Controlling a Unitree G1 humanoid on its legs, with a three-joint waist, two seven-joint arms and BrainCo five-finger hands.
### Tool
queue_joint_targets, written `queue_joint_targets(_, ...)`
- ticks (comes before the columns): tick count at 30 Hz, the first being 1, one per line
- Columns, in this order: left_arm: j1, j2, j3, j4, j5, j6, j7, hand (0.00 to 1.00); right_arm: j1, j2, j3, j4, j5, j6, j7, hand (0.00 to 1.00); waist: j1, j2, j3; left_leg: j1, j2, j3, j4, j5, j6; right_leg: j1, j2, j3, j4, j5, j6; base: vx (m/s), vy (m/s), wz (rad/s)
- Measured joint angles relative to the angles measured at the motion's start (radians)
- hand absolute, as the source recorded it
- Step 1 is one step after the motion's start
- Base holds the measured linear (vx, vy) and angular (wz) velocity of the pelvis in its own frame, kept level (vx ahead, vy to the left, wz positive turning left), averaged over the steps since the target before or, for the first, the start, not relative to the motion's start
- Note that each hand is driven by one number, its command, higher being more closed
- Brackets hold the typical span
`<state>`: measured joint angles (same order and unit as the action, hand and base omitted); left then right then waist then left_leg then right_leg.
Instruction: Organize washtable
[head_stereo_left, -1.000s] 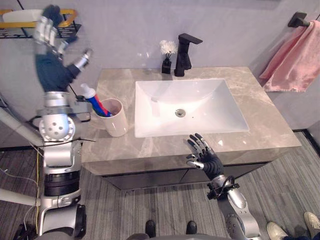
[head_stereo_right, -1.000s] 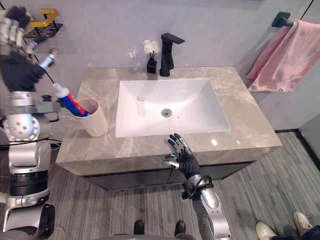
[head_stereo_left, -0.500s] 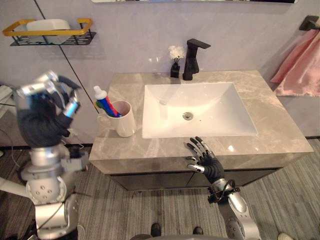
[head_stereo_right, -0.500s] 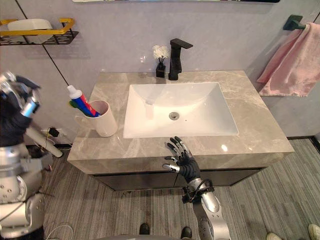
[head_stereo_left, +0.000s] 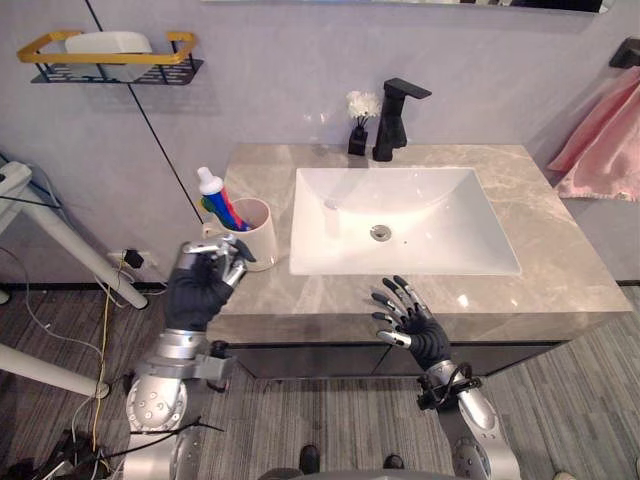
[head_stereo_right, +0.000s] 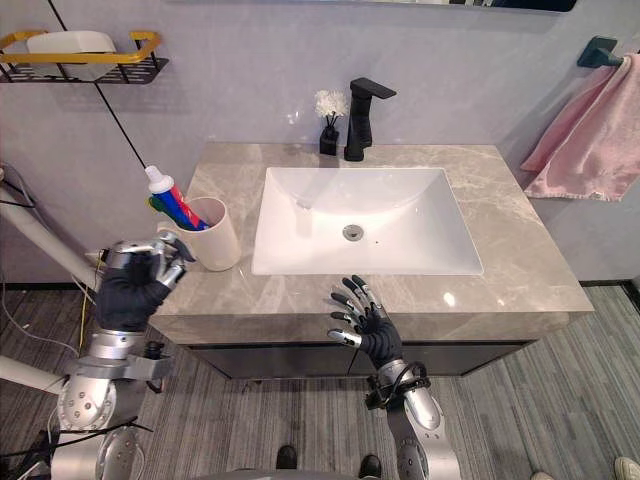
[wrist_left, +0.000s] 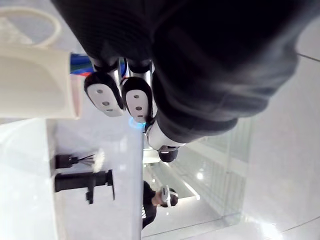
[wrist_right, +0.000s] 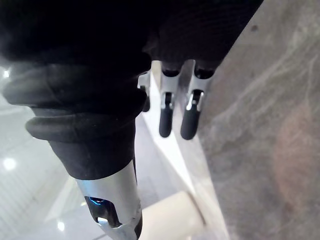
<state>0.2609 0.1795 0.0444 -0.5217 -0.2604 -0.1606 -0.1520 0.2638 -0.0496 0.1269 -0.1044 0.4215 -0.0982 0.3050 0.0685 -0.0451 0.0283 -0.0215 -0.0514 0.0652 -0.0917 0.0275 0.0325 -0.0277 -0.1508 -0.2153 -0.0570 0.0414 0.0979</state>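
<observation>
A: The countertop (head_stereo_left: 560, 270) around the sink (head_stereo_left: 400, 215) looks like polished, veined stone, with glossy highlights.
B: The sink itself is smooth, shiny white. Behind it the tap (head_stereo_left: 392, 118) is matt black; right of it hangs a soft pink cloth towel (head_stereo_left: 605, 145).

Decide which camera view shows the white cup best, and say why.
Left eye view: most of the cup shows, upright on the counter beside the sink. The right eye view shows much the same; the left wrist view catches part of its side.
</observation>
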Motion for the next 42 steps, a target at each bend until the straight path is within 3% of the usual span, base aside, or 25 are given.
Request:
queue_joint_targets(5, -0.004, 0.0, -0.031, 0.091, 0.038, 0.019, -0.001, 1.0, 0.0, 0.0, 0.0, 0.0, 0.0, 0.011, -0.005, 0.0, 0.001, -0.021, 0.007, -0.004, 0.001, 0.015, 0.0, -0.002, -0.001, -0.011, 0.001, 0.017, 0.0, 0.0, 0.0, 0.02, -0.011, -0.09)
queue_joint_targets(17, -0.027, -0.021, -0.045, 0.27, 0.123, 0.041, 0.0, 1.0, 0.001, 0.002, -0.001, -0.022, 0.0, 0.034, -0.017, 0.0, -0.002, -0.033, 0.032, -0.017, 0.001, 0.025, 0.003, -0.008, 0.0, -0.03, 0.001, 0.028, 0.004, 0.001, 0.002, 0.0, -0.001, -0.02)
queue_joint_targets(31, -0.106, -0.021, -0.026, 0.356, 0.236, 0.006, 0.015, 1.0, 0.001, 0.002, -0.002, -0.036, 0.0, 0.036, -0.017, 0.0, -0.001, -0.036, 0.043, -0.016, 0.001, 0.034, 0.005, -0.013, -0.001, -0.039, 0.001, 0.037, 0.006, 0.002, 0.003, 0.0, -0.001, -0.01)
queue_joint_targets(42, -0.15, -0.019, 0.066, 0.403, 0.283, -0.003, 0.049, 1.0, 0.0, 0.003, -0.004, -0.038, 0.0, 0.039, -0.016, 0.0, -0.002, -0.038, 0.045, -0.013, 0.001, 0.041, 0.006, -0.014, 0.0, -0.04, 0.002, 0.046, 0.006, 0.002, 0.003, 0.0, 0.0, 0.0)
